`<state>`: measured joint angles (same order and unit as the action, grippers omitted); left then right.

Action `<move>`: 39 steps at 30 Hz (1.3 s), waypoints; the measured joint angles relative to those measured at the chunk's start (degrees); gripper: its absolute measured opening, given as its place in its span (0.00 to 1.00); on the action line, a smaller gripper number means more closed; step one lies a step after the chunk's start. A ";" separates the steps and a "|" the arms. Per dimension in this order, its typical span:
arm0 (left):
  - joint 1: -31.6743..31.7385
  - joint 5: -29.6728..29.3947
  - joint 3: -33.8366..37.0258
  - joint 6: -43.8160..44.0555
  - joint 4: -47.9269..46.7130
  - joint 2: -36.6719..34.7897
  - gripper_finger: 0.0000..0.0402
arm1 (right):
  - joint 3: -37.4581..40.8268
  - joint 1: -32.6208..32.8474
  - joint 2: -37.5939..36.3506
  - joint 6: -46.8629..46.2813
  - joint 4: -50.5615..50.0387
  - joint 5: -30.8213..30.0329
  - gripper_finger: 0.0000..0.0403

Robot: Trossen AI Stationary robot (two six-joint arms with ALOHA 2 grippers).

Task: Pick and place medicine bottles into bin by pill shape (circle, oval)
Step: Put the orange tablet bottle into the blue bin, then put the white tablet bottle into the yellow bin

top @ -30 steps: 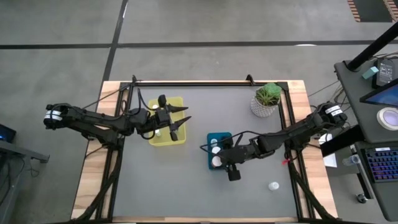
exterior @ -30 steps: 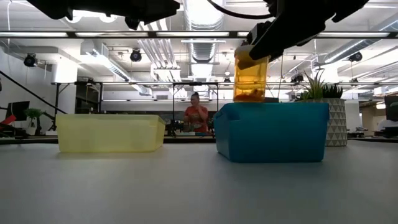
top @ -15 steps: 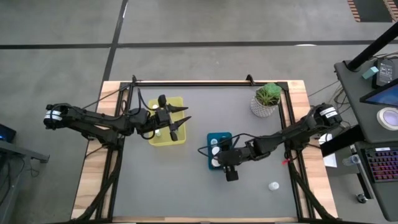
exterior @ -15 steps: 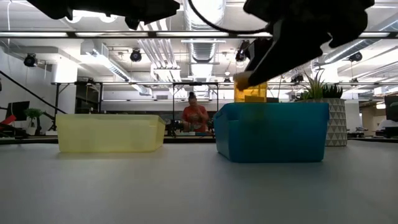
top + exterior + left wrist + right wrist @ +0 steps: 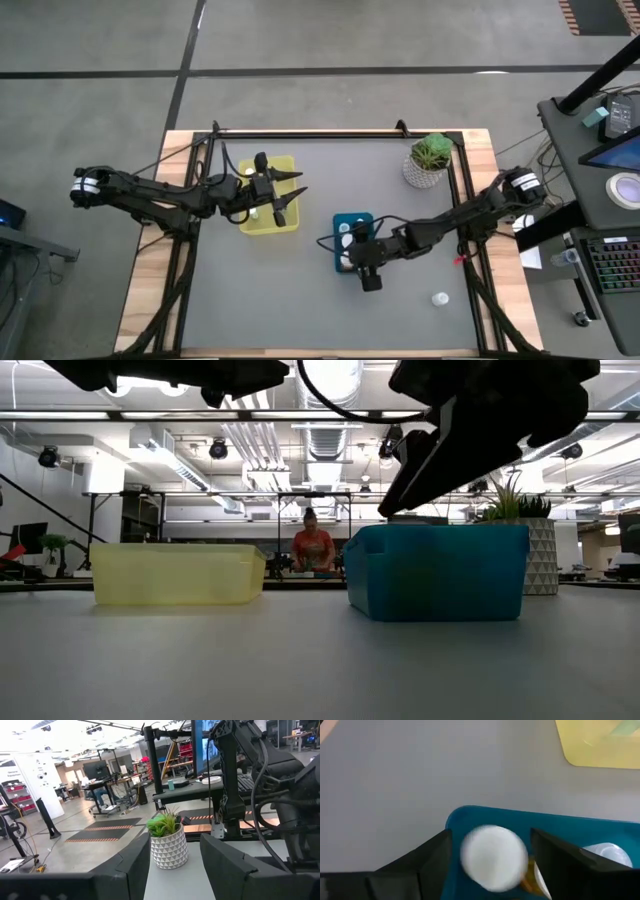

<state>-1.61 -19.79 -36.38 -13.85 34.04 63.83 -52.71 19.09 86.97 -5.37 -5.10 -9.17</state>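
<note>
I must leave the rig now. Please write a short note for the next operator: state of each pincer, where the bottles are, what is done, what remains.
Right pincer: open over the blue bin; an orange bottle with a white cap sits between its fingers, apparently just let go into the bin.
Left pincer: open and empty, waiting over the yellow bin.
Done: several bottles lie in the blue bin, and at least one is in the yellow bin.
Left: one bottle stands on the table near the right front edge. Sort it by pill shape.
</note>
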 joint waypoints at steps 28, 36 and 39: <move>-1.77 0.19 0.17 0.91 -0.77 0.00 0.39 | -0.55 1.51 -17.18 -44.24 -9.97 9.49 0.68; -1.83 0.13 0.22 -0.51 -3.11 0.00 0.39 | -0.55 6.53 -15.31 -68.12 -10.09 17.41 0.67; -1.81 -0.09 0.22 -1.70 -3.34 0.00 0.39 | -0.55 8.95 -14.08 -76.86 -12.11 21.37 0.67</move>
<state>-3.42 -19.88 -36.16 -15.54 30.70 63.83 -53.25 28.04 72.89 -82.23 -17.21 12.20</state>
